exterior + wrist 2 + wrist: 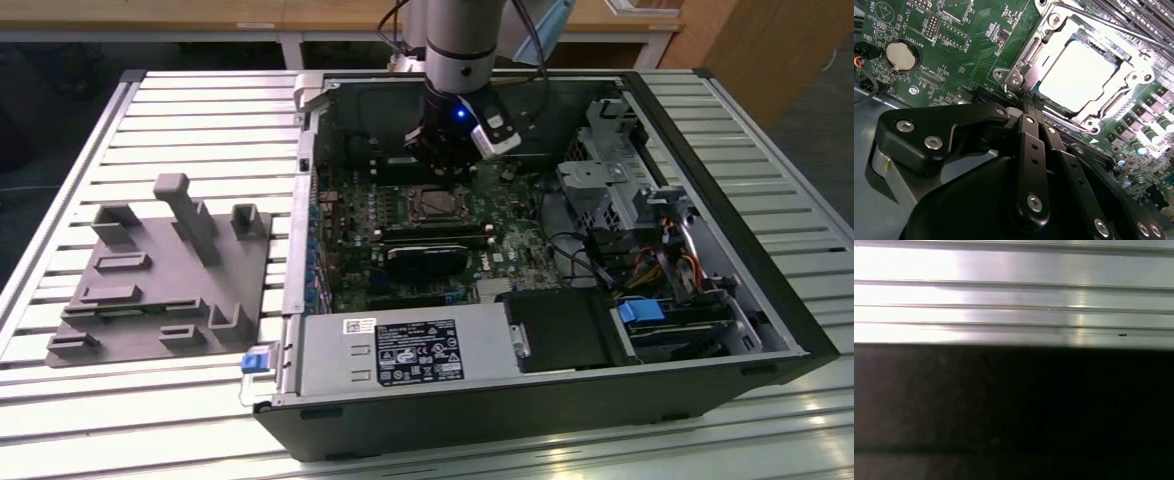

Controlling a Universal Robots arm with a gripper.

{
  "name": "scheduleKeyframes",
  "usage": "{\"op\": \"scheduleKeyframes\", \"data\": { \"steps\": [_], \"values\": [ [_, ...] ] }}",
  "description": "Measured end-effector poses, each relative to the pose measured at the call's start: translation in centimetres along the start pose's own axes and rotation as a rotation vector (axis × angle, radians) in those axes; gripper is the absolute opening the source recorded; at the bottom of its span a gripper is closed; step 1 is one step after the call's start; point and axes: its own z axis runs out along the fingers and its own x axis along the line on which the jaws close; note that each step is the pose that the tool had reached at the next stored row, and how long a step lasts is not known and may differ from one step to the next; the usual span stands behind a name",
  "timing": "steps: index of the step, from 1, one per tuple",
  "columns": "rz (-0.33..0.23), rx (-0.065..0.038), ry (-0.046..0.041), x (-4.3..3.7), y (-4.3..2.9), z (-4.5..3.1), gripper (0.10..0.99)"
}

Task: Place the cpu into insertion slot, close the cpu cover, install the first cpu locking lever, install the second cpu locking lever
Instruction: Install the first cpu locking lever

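In the second wrist view the cpu [1080,70], a square chip with a bright silvery top, lies flat in the insertion slot [1015,76] on the green motherboard [961,45]. The silver cpu cover [1135,79] lies down around it as a frame. A thin metal lever rod [1104,26] runs along one side of the socket. My gripper [1030,107] has its black fingers pressed together with nothing visible between them, tips just off a socket corner. In the exterior view my gripper [439,176] hangs just behind the socket [434,203].
The motherboard lies in an open black computer case [747,300] on a slatted metal table [160,110]. A black module [427,255], cables [654,265] and a drive cage [607,185] crowd the exterior view's right. A grey fixture [160,275] stands at its left. The first wrist view shows table slats [1014,295].
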Motion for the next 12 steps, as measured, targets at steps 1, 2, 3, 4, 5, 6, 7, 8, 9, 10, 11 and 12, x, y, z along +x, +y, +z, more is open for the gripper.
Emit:
{"op": "scheduleKeyframes", "data": {
  "steps": [1, 2, 3, 4, 5, 6, 7, 8, 9, 10, 11, 12],
  "values": [
    [0.0, -0.002, -0.0001, 0.0, 0.0, 0.01, 0.106],
    [0.0, -0.006, -0.0002, -0.01, 0.01, 0.03, 0.106],
    [0.0, -0.009, -0.0002, 0.0, 0.0, 0.03, 0.106],
    [0.0, -0.014, -0.0001, 0.0, 0.0, 0.04, 0.106],
    [0.0, -0.018, -0.0002, 0.0, 0.01, 0.04, 0.106],
    [0.0, -0.019, -0.0002, 0.0, 0.01, 0.04, 0.106],
    [0.001, -0.02, -0.0004, 0.0, 0.02, 0.02, 0.106],
    [0.001, -0.021, -0.0009, -0.01, 0.03, -0.05, 0.106],
    [0.0, -0.021, -0.0009, -0.02, 0.05, -0.18, 0.106],
    [0.0, -0.02, -0.0004, -0.02, 0.04, -0.42, 0.106],
    [0.0, -0.019, -0.0003, -0.02, 0.05, -0.7, 0.106],
    [0.0, -0.019, -0.0002, -0.03, 0.05, -0.86, 0.106]
  ]
}}
